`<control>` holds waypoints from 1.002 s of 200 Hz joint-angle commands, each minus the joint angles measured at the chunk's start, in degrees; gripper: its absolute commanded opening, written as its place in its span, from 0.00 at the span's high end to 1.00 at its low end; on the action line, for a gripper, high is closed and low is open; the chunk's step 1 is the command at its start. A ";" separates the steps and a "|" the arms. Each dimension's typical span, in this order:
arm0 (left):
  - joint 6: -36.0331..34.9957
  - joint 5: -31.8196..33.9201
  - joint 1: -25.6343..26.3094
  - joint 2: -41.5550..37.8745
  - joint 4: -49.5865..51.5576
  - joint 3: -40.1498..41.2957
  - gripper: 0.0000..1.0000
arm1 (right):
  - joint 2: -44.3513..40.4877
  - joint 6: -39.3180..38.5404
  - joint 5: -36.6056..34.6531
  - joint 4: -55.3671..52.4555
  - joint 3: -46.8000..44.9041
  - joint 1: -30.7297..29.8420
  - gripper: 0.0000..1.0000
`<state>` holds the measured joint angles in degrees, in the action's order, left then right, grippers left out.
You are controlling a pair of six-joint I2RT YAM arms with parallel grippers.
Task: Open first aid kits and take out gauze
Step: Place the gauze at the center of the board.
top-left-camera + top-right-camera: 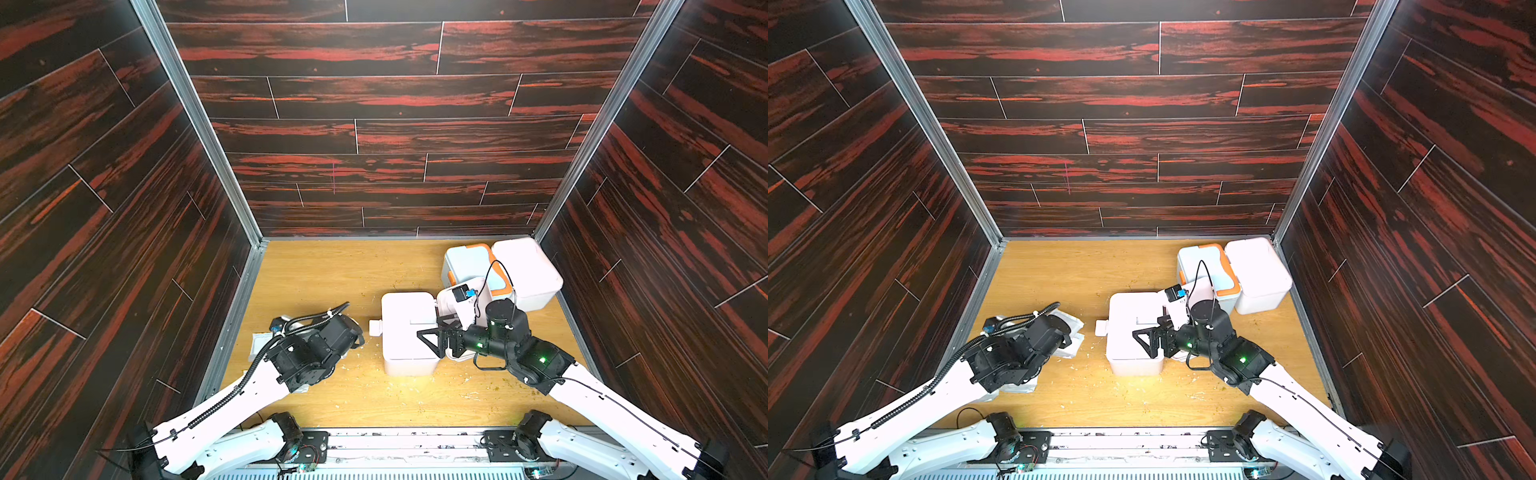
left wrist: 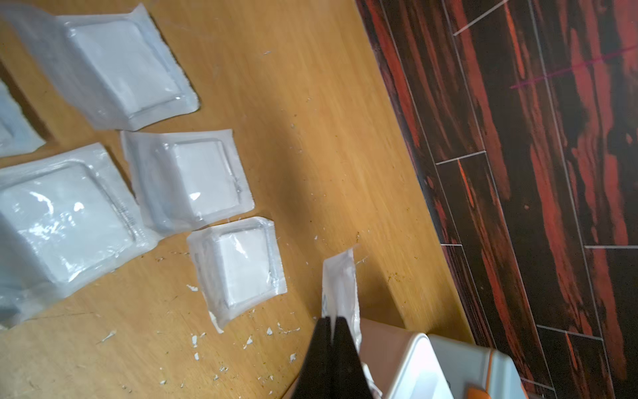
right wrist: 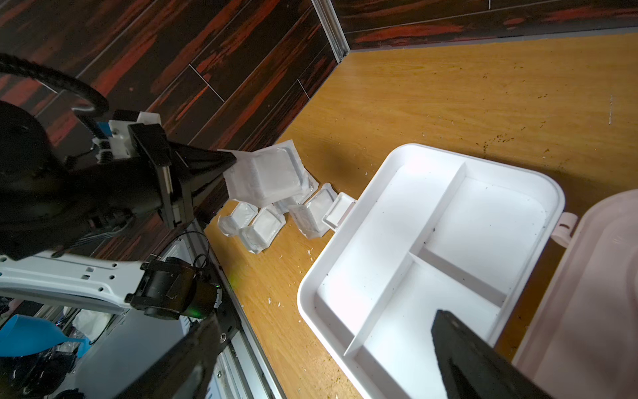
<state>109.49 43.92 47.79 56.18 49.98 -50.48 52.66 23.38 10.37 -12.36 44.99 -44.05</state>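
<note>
The pale wooden tabletop [image 1: 332,274] is carrying everything here but the gauze packet held up in my left gripper. Over by its left edge, the other gauze packets [image 2: 190,179] are lying flat in a loose cluster, some overlapping, their clear wrappers catching the light. Right of centre, a white first aid kit [image 1: 405,332] is sitting squarely on the wood, its small latch tab pointing towards the packets. In the far right corner, the orange-trimmed kit [image 1: 469,262] and a plain white kit [image 1: 525,270] are standing side by side and touching, the plain one against the right wall. White flecks [image 2: 248,340] and dark crumbs are littering the wood around the packets and the central box.
</note>
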 commanded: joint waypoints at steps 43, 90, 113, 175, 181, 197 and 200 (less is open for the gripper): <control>20.78 -6.50 1.33 0.78 7.91 6.27 1.00 | 2.74 0.36 1.82 -1.23 2.57 -0.30 0.01; 31.71 -7.35 6.74 -0.03 13.45 8.42 1.00 | 2.97 0.62 2.35 -1.89 2.29 -0.30 0.01; 34.51 -8.11 8.15 -1.34 15.45 9.35 1.00 | 2.88 0.45 2.81 -2.14 2.29 -0.32 0.01; 39.20 -9.79 10.04 -4.29 15.87 13.60 1.00 | 3.12 0.51 3.96 -1.41 1.70 -0.32 0.01; 39.55 -9.02 9.91 -4.56 14.17 14.45 1.00 | 3.30 0.53 4.04 -1.36 1.71 -0.25 0.01; 41.50 -9.53 9.90 -3.95 12.56 16.39 1.00 | 3.61 0.59 4.55 -1.33 1.94 -0.25 0.01; 41.88 -9.70 9.94 -3.77 12.33 16.68 1.00 | 3.67 0.62 4.62 -1.27 1.86 -0.29 0.01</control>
<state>118.98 33.82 57.52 52.25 63.20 -36.16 55.40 23.55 13.54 -13.67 46.24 -44.05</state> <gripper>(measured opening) 0.048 0.988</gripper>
